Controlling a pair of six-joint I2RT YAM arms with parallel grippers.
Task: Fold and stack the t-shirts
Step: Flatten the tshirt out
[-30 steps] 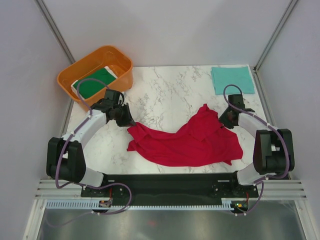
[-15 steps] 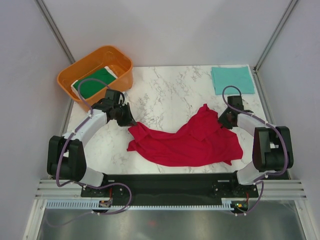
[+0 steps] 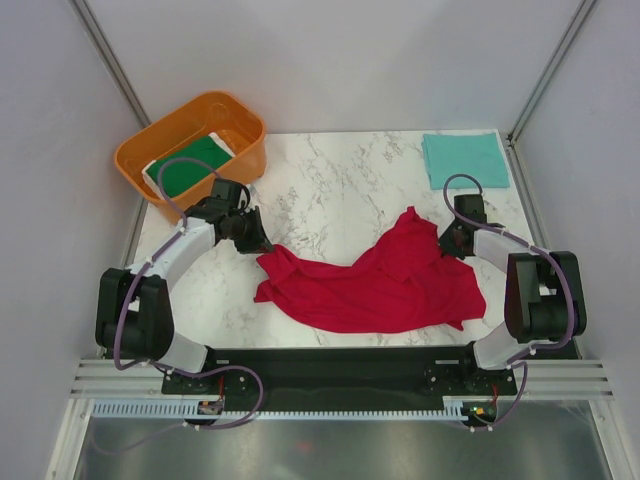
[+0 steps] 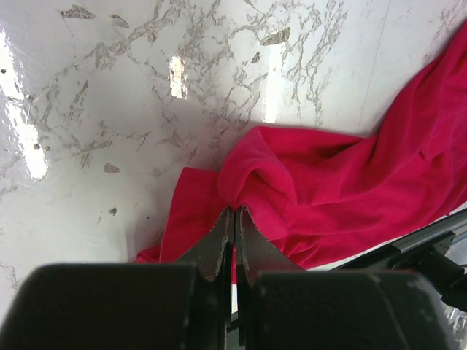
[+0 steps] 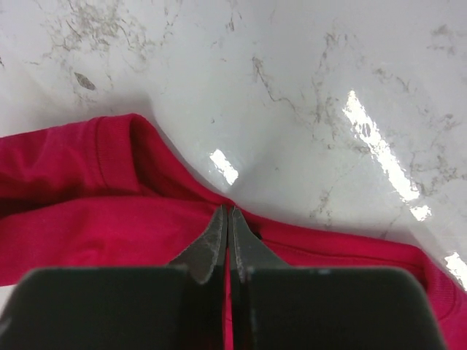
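The bright red t-shirt (image 3: 375,285) lies crumpled on the marble table (image 3: 330,190), near the front. My left gripper (image 3: 262,246) is shut on a fold at the shirt's left corner; the left wrist view shows the jaws (image 4: 233,211) pinching red cloth (image 4: 328,189). My right gripper (image 3: 447,242) is shut on the shirt's right edge, seen in the right wrist view (image 5: 228,210) pinching the hem (image 5: 109,219). The teal t-shirt (image 3: 464,158) lies folded at the far right corner. The dark green t-shirt (image 3: 190,166) lies folded in the orange tub (image 3: 150,150).
The orange tub stands at the table's far left corner. Grey walls (image 3: 330,60) and metal posts close in the table on three sides. The black base rail (image 3: 340,365) runs along the near edge.
Both grippers have barely moved, still holding the red shirt. The shirt's shape is almost unchanged.
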